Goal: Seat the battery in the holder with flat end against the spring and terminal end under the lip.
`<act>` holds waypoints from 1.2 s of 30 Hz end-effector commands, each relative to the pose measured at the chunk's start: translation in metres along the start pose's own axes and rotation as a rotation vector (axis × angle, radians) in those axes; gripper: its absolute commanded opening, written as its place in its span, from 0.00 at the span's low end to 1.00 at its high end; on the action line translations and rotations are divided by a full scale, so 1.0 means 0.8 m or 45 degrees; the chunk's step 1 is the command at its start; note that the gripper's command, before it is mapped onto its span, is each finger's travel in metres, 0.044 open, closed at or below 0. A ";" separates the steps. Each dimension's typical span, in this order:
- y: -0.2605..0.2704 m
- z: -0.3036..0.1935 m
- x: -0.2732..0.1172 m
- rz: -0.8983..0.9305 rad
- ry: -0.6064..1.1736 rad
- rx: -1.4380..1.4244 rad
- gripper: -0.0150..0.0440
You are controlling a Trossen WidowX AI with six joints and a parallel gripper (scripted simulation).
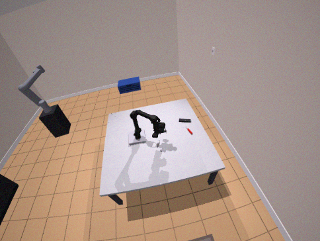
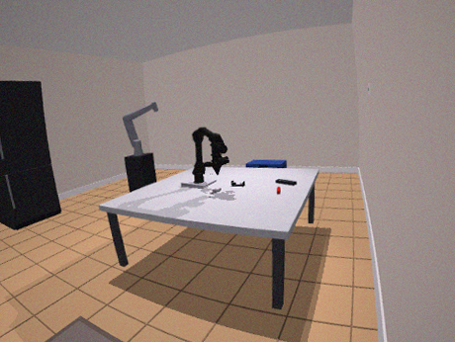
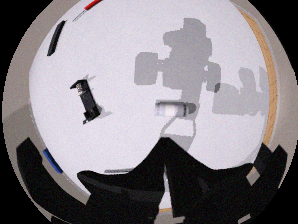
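Note:
The battery (image 3: 171, 109) lies on its side on the table, pale and slightly blurred in the wrist view, ahead of the fingertips; it is small in the top view (image 1: 158, 144) and the exterior view (image 2: 215, 190). The black holder (image 3: 88, 102) (image 2: 238, 184) stands empty to the battery's left in the wrist view, its spring at the upper end. In the top view the arm mostly hides the holder. My gripper (image 3: 164, 141) (image 1: 155, 135) (image 2: 217, 173) is shut with nothing between its fingers. It hangs above the table, apart from battery and holder.
A black bar-shaped object (image 1: 184, 120) (image 2: 285, 182) (image 3: 56, 38) and a red-handled tool (image 1: 189, 131) (image 2: 279, 190) (image 3: 93, 4) lie on the table (image 1: 195, 155) (image 2: 257, 212) beyond the holder. A blue crate (image 1: 129, 85) (image 2: 266, 164) stands on the floor behind. The arm's shadow falls around the battery.

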State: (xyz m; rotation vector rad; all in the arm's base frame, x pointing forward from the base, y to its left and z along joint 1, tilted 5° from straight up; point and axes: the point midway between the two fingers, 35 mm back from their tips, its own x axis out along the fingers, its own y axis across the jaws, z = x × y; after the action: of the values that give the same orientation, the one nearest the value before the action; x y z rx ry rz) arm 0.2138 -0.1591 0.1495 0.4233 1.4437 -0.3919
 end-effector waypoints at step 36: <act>-0.027 0.002 0.078 -0.009 -0.010 -2.021 0.67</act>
State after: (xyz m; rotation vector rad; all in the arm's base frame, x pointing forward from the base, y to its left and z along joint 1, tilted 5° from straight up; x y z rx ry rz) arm 0.2116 -0.1792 0.0947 -0.7989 1.3518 0.6900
